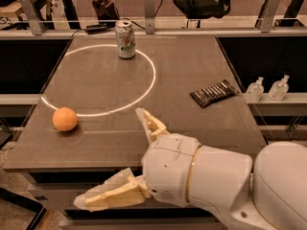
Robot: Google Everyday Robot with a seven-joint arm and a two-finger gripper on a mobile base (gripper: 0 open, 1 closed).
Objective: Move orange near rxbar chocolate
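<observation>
The orange (64, 119) sits on the grey table (192, 66) near its left front corner, just outside a white ring. The rxbar chocolate (214, 93), dark with pale stripes, lies flat near the table's right edge. My gripper (115, 159) is at the table's front edge, right of and nearer than the orange, open and empty. One pale finger (151, 125) points up over the tabletop, the other (112, 195) hangs below the front edge. The big white arm fills the lower right.
An upright green-and-white soda can (125, 39) stands at the back on the white ring (151, 80). Two small clear bottles (266, 88) stand on a ledge right of the table. A rail with posts runs behind.
</observation>
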